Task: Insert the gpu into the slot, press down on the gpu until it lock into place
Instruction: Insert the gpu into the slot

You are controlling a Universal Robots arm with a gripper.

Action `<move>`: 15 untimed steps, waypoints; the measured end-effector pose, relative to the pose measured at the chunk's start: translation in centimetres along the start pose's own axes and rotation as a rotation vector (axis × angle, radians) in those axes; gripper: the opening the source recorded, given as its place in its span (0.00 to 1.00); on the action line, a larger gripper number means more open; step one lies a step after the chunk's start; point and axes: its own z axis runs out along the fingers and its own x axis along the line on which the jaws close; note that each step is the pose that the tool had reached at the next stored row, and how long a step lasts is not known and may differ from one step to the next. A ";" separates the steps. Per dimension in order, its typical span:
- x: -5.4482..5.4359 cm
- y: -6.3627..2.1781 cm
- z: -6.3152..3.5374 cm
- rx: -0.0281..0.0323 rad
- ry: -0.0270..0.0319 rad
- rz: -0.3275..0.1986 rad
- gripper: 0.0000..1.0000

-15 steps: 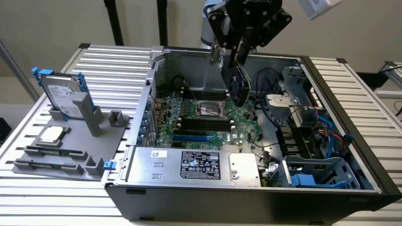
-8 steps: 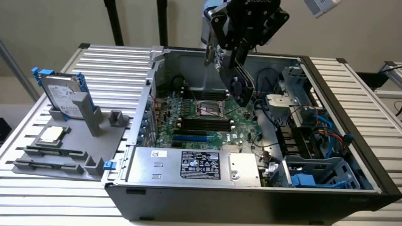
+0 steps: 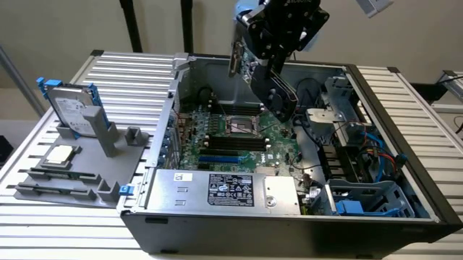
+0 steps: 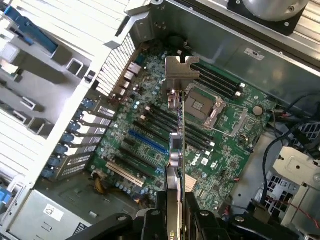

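The worktop point(image 3: 65, 238) is a pale surface of long metal slats, running with narrow grooves between them. A black computer case point(image 3: 289, 233) lies on its side on it, open face up, taking up the middle and the exterior view's right. Just beside the case, on the exterior view's left, sits a flat grey holder tray point(image 3: 137, 160). Bare slats show in front of both and again past the case's far end.

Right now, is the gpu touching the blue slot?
Apart. The exterior view shows the gpu held by the hand, well above the motherboard, with the slot lying bare on the board.
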 end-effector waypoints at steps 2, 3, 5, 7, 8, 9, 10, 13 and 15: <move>0.0 0.00 -0.01 0.0005 0.0004 -0.034 0.26; 0.0 0.00 0.00 0.0007 0.0001 -0.050 0.26; 0.0 0.00 0.00 0.0009 -0.0014 -0.083 0.26; 0.0 0.00 -0.01 0.0013 -0.0037 -0.114 0.26; 0.0 0.00 -0.01 0.0014 -0.0054 -0.130 0.26; 0.0 0.00 0.00 0.0014 -0.0070 -0.145 0.26; 0.0 0.00 0.00 0.0015 -0.0084 -0.160 0.26; 0.0 0.00 0.00 0.0018 -0.0128 -0.207 0.26; 0.0 0.00 0.00 0.0020 -0.0157 -0.237 0.26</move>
